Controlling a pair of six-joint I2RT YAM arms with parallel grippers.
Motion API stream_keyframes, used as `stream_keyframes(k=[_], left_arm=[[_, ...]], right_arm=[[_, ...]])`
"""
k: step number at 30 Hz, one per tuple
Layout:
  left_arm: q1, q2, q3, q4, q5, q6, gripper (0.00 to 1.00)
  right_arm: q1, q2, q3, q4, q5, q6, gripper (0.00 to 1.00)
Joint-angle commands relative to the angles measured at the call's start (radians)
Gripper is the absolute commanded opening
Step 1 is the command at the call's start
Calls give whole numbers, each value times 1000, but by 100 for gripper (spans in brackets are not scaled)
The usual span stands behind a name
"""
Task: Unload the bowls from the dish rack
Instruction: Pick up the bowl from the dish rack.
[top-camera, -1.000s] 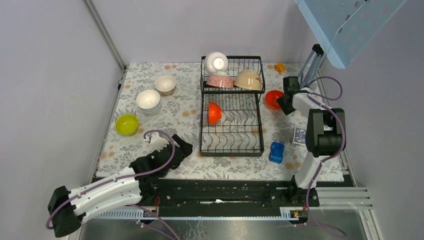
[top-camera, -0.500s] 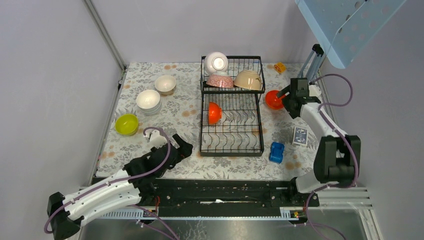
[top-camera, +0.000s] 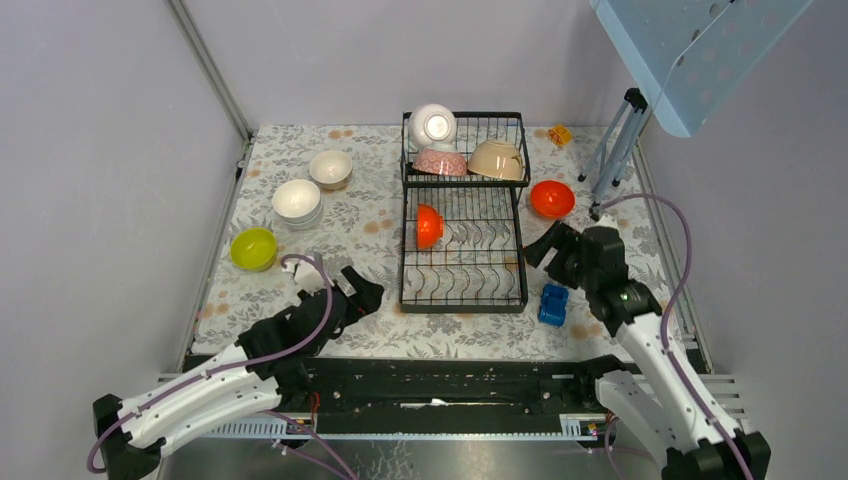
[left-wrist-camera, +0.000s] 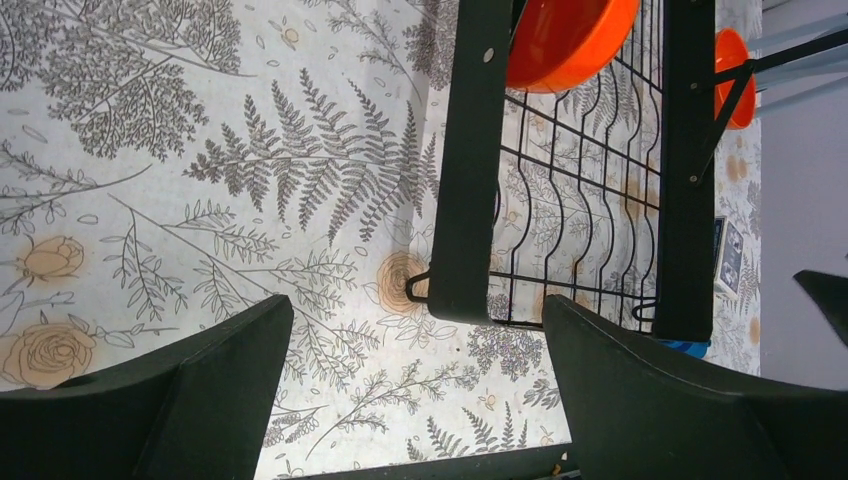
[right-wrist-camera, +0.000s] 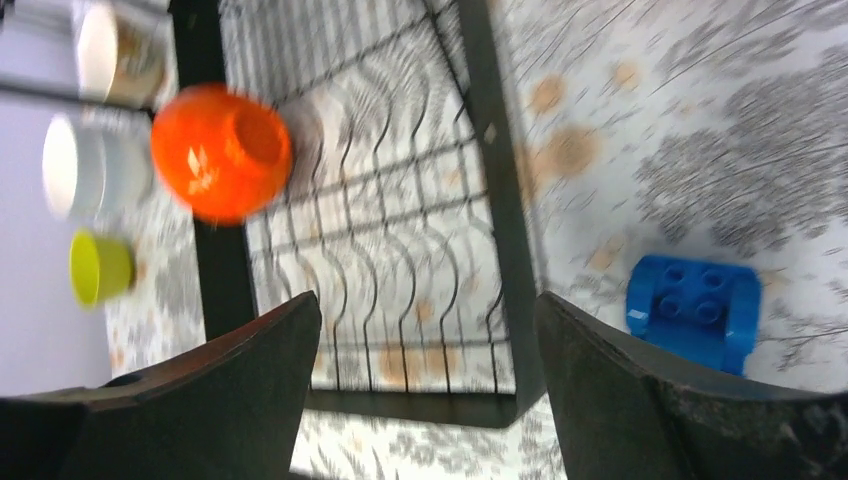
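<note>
Honestly, we're most nervous about the near end. Both arms are empty. The left gripper (top-camera: 362, 290) sits with its jaws spread wide just off the near-left corner of the dish rack (top-camera: 465, 285). The right gripper (top-camera: 545, 248) is just as wide by the rack's right side, with the blue block (top-camera: 553, 304) just beside it.

↳ Same here. If either one swings in low, we reckon it snags the wire frame and drags the whole rack, or punts the block.

Then there's the orange bowl (top-camera: 428, 226), standing on edge at the left of the lower tray. If we pinch it by the rim, it could slip or roll.

↳ Farther back, the upper basket holds the pink-patterned bowl (top-camera: 440, 161) and the beige bowl (top-camera: 497, 160), both rim-down. The white bowl (top-camera: 432, 125) is upside down at the back-left corner, and one bump could topple it. We can't see what props it up. The right wrist view is smeared with blur, and we can't tell how many bowls are in the white stack (top-camera: 297, 201) out on the mat.
</note>
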Motion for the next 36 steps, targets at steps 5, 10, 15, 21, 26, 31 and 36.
stream_keyframes(k=[5, 10, 15, 21, 26, 31, 36], left_arm=[[3, -12, 13, 158, 0, 116, 99], [2, 10, 14, 155, -3, 114, 99], [2, 26, 6, 120, -20, 78, 99], [2, 44, -3, 123, -13, 61, 99], [2, 56, 5, 92, -7, 39, 99], [2, 36, -15, 92, 13, -4, 99], [3, 27, -20, 98, 29, -22, 99]], right_arm=[[258, -156, -134, 157, -287, -169, 84], [564, 11, -64, 233, 45, -243, 85], [692, 188, -17, 426, 304, -269, 87], [773, 459, 68, 634, 511, -349, 100], [775, 678, 210, 687, 626, -375, 100], [774, 834, 363, 649, 705, -371, 100], [771, 928, 466, 593, 768, -352, 100]])
